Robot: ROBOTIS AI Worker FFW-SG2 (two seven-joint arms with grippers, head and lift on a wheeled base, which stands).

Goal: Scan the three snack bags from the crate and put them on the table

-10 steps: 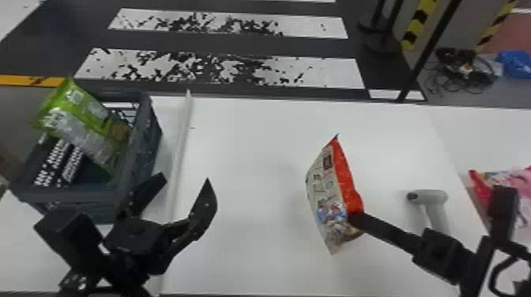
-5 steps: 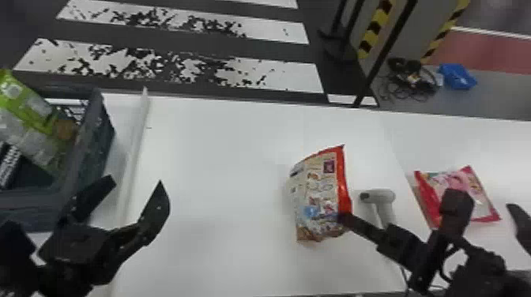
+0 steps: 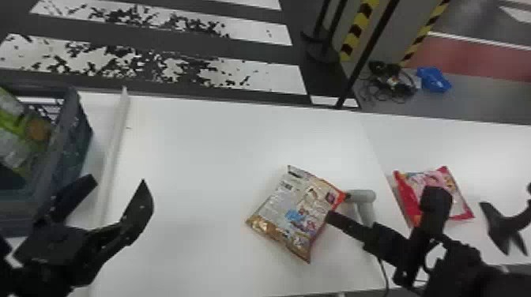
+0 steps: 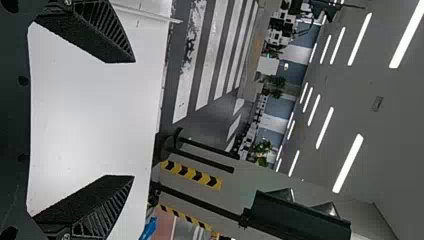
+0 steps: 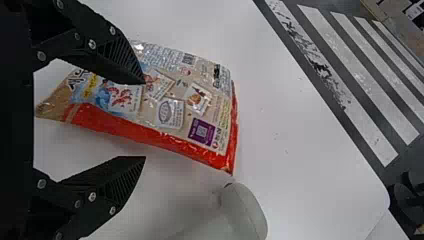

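In the head view my right gripper (image 3: 383,206) is open at the right side of the orange-edged snack bag (image 3: 296,213), which lies printed face up on the white table. The right wrist view has one finger of the right gripper (image 5: 145,120) over the snack bag (image 5: 175,100), the other past its red edge. My left gripper (image 3: 118,181) stands open beside the crate (image 3: 73,158); the left gripper (image 4: 133,118) has nothing between its fingers. A green snack bag (image 3: 19,134) is in the crate. A pink and red bag (image 3: 454,197) lies farther right.
A grey handheld scanner (image 3: 365,197) stands just right of the orange-edged bag, close to the right gripper. A raised white strip (image 3: 114,138) runs along the table (image 3: 205,158) beside the crate. Dark posts stand beyond the table's far edge.
The head view has swung right, bringing the pink and red bag fully in. The orange-edged bag has gone from a steep tilt to lying flatter and turned, its orange edge now facing the scanner.
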